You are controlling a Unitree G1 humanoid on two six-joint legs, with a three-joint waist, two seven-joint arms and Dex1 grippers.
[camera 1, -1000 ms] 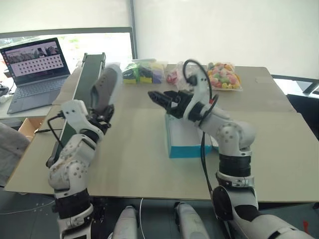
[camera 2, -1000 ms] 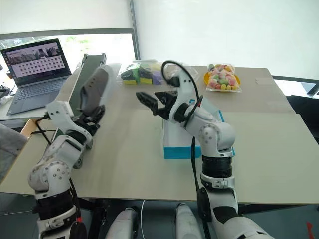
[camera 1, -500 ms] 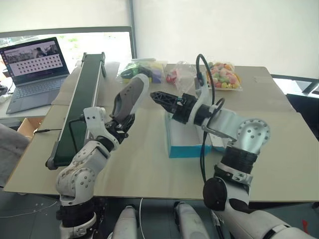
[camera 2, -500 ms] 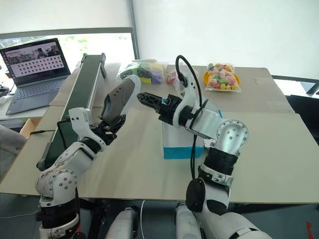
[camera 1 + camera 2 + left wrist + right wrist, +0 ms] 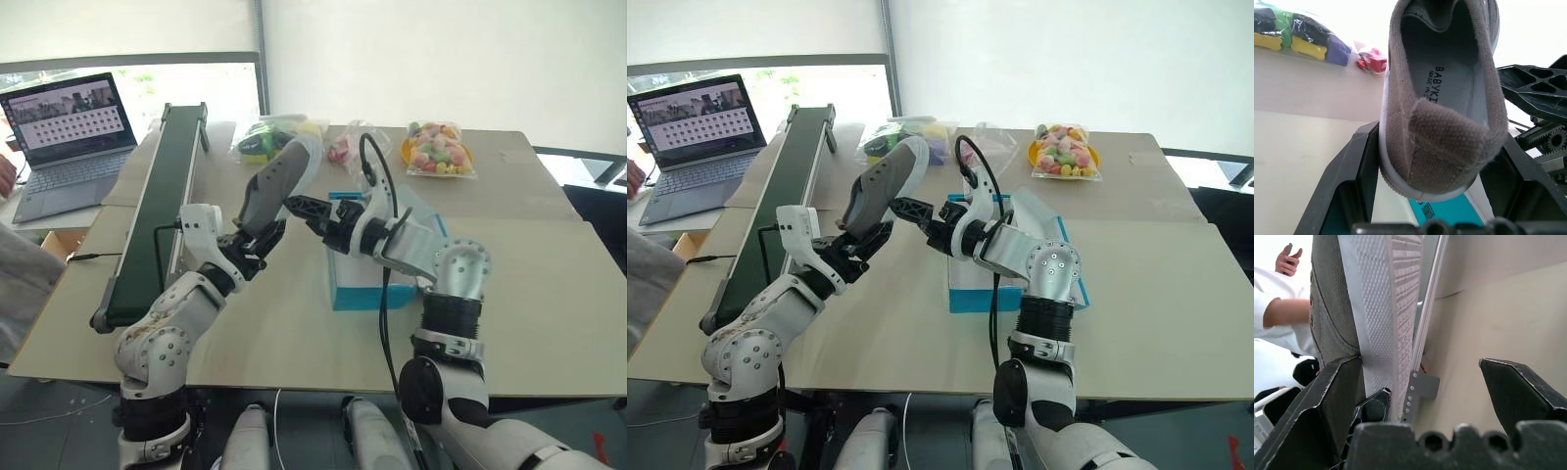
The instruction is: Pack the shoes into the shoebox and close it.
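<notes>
The left jaws (image 5: 257,241) are clamped on the heel of a grey shoe (image 5: 277,185), holding it up above the table (image 5: 265,323) with its toe pointing toward the upper middle of the frame. In the left wrist view the heel tab and the printed insole sit right between the two black fingers (image 5: 1352,166), so the grip looks firm. The right jaws (image 5: 306,211) stand wide apart just beside the shoe's pale sole – in the right wrist view the ribbed sole runs up past one finger (image 5: 1332,396) while the other finger is well clear of it. Whether that near finger touches the sole, I cannot tell.

Behind the right arm, in the middle of the frame, sits the blue shoebox (image 5: 358,292), partly hidden by the arm; its blue front wall, some of its white inside and the raised lid flap show. Whether anything already lies inside is hidden, and the second shoe is not to be found.

So the task appears to be early – one shoe is lifted but not yet in the box, and the lid is not yet closed. The step in hand looks like a pass of the shoe between the jaws, or a steadying of it, before it goes into the box. Left to do: place this shoe, settle its mate, fold the lid down.

At the far edge of the table lie clear snack bags (image 5: 436,147), at the left a long dark conveyor (image 5: 162,196), and in the upper left an open laptop (image 5: 69,137).
</notes>
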